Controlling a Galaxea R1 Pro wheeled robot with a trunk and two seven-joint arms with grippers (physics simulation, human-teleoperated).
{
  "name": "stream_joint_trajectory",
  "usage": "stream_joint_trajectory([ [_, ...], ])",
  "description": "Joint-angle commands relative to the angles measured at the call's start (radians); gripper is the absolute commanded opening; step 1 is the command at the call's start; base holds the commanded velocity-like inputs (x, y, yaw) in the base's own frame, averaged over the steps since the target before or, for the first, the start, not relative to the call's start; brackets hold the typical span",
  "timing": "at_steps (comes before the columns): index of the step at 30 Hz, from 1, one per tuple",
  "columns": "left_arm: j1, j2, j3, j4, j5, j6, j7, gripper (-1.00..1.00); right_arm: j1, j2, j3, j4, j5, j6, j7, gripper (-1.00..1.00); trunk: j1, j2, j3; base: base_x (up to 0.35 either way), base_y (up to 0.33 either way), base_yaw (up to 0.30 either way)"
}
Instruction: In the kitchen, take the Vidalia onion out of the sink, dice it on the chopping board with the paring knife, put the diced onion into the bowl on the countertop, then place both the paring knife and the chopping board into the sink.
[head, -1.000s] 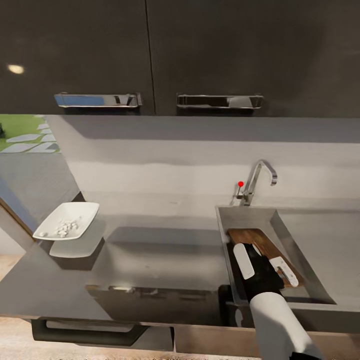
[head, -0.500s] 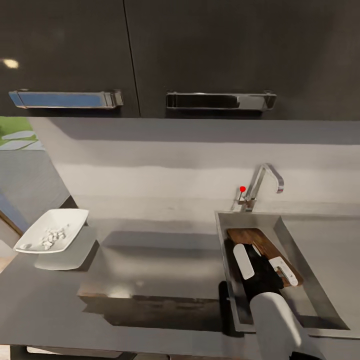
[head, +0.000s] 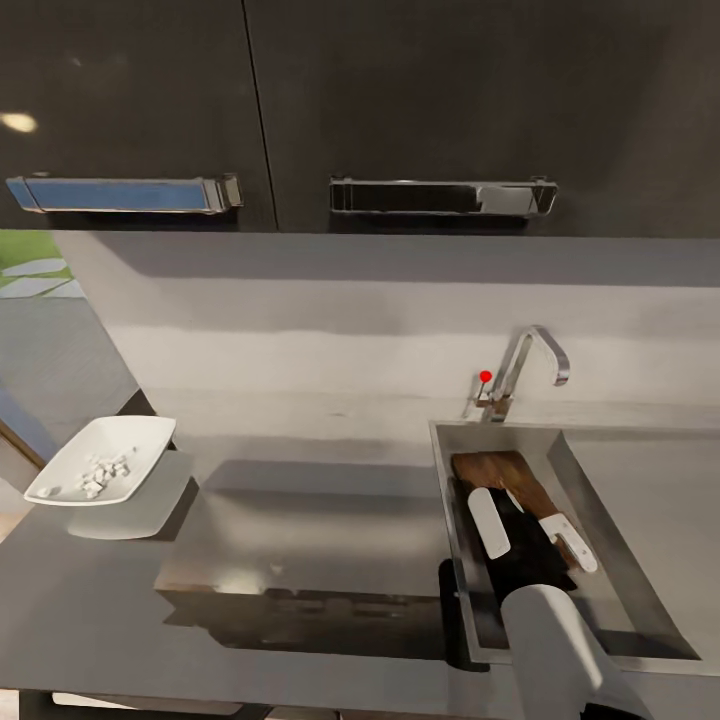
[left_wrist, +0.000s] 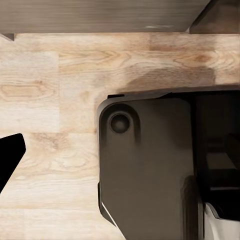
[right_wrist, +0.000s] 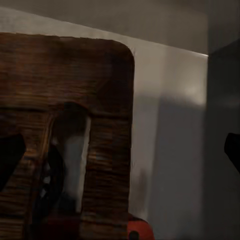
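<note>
While we look down from the head view, our right end effector (head: 530, 525) hangs over the sink (head: 610, 560) at lower right, its fingers spread apart above the chopping board (head: 500, 472), which lies inside the basin. The bowl (head: 100, 472) with diced onion pieces sits at the left on the counter (head: 320, 520), well apart from the sink. From the left wrist view we see wooden floor (left_wrist: 50, 100) and the dark robot base (left_wrist: 150, 170); we cannot tell how that end effector stands. At the right wrist view, the board fills the left half, and a red-orange bit, likely the paring knife (right_wrist: 137, 231), peeks at the lower edge. We judge the board released; we should lift straight up, without nudging it.
</note>
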Motion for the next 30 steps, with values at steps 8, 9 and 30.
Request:
stream_joint_trajectory([
  [8, 0.0, 0.002, -0.008, -0.001, 0.009, -0.002, 0.009, 1.0, -0.001, 0.001, 0.0, -0.045, -0.006, 0.003, -0.007, 1.0, 0.001, -0.002, -0.002, 0.0, 0.0, 0.0],
  [9, 0.0, 0.002, -0.008, -0.001, 0.009, -0.002, 0.009, 1.0, -0.001, 0.002, 0.002, -0.079, -0.007, 0.006, -0.009, 1.0, 0.001, -0.002, -0.002, 0.0, 0.0, 0.0],
  [30, 0.0, 0.002, -0.008, 0.005, 0.009, -0.002, 0.009, 1.0, 0.051, 0.011, 0.173, -0.597, 0.003, 0.556, 0.354, 1.0, 0.001, -0.002, -0.002, -0.253, 0.0, 0.0],
])
